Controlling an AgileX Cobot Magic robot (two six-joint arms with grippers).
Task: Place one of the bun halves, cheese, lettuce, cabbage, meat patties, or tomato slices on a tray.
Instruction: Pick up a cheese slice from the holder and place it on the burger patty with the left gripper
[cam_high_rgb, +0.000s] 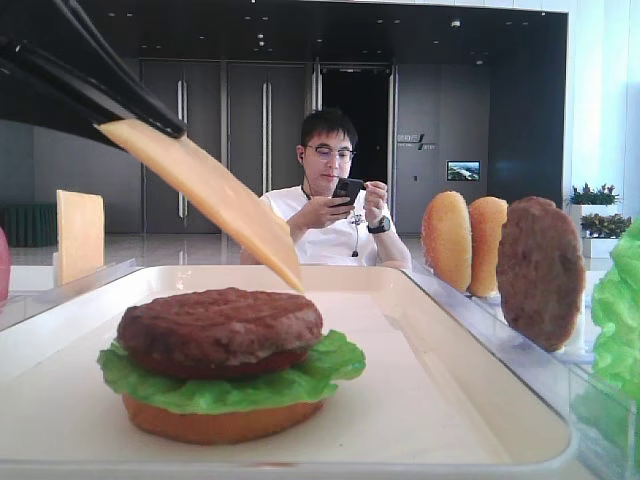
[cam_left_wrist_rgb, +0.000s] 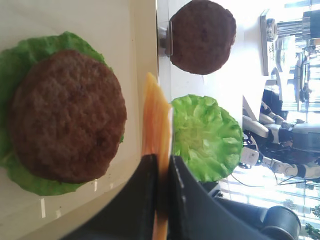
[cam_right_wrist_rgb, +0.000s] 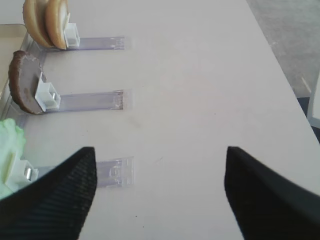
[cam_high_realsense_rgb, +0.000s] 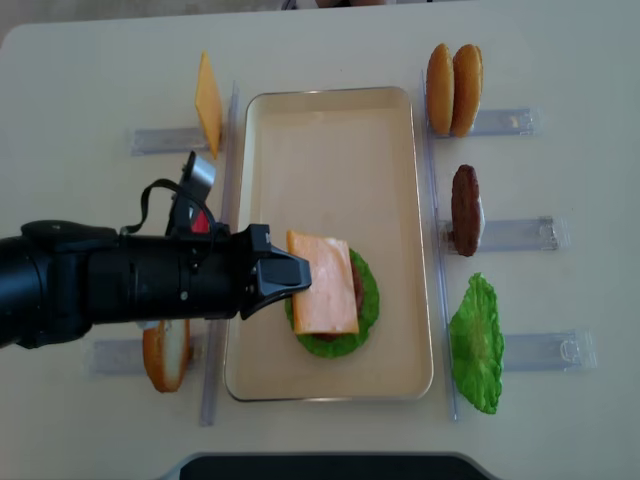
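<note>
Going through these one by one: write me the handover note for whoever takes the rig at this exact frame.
Left gripper: shut on the cheese, holding the slice tilted in the air above the burger stack, not yet resting on it.
Right gripper: open, holding nothing, over bare table beside the racks.
On the tray: bottom bun, lettuce, patty, stacked.
In the racks: a spare cheese slice, two bun halves, one patty, a lettuce leaf and one more bun half.
Done: cheese picked and brought over the tray.
Left: lower it onto the patty and release.
</note>
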